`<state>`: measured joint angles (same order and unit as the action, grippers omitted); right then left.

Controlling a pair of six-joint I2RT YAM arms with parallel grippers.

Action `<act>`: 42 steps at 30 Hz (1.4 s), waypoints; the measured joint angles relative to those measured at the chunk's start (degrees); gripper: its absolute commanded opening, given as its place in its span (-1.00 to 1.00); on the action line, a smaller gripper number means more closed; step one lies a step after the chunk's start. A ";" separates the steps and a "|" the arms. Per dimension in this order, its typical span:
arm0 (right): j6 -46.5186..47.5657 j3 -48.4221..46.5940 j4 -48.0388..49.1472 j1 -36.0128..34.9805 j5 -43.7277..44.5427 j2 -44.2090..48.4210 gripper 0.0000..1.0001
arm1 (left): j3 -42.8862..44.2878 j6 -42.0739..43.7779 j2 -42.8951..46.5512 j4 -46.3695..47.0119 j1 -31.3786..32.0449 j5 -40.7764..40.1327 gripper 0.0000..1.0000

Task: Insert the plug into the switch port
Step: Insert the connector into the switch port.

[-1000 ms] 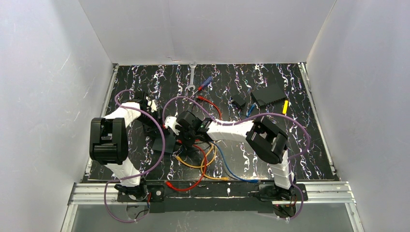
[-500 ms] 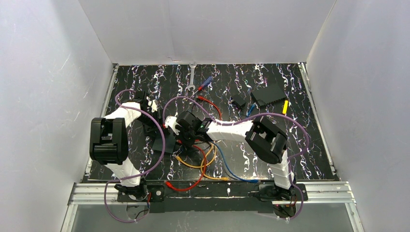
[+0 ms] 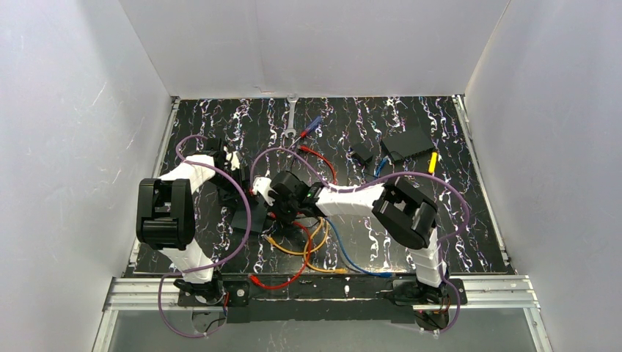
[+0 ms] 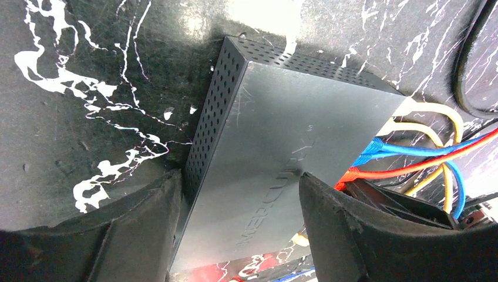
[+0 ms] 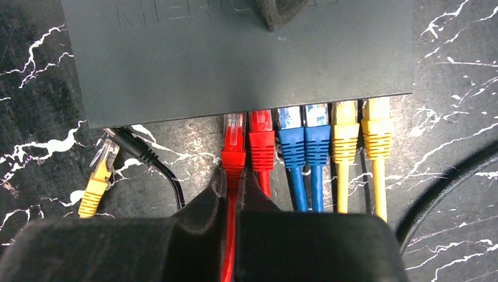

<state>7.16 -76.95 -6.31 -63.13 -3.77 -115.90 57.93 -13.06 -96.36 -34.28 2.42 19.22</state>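
**Red plug pinched at the mouth of the switch**

The switch lies flat on the black marbled table, left of centre, where the two wrists meet. Its socket edge faces the right arm. The red plug has its clear tip at the leftmost filled port; whether it is fully home I cannot tell. The right gripper is closed on the red cable just behind the plug. Beside it sit another red plug, two blue plugs and two yellow plugs. A loose yellow plug lies off to the left. The left gripper stands spread wide, one finger against the perforated side, the other on the top face.
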 measured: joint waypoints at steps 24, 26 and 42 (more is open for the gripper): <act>2.16 9.77 10.12 0.11 0.61 6.75 -0.97 | 0.55 1.09 0.00 -0.98 3.08 -2.32 0.36; 2.60 9.55 9.73 0.11 0.63 6.78 -0.97 | 0.59 1.09 0.00 -1.05 3.08 -2.38 0.36; 4.96 4.24 2.97 0.04 -0.20 5.92 -0.97 | 1.07 0.94 -0.46 -1.97 3.37 -2.62 0.36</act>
<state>12.12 -72.71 -3.33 -63.09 -3.97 -109.97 59.00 -12.12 -96.82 -36.25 5.78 16.60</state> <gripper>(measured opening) 0.069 0.683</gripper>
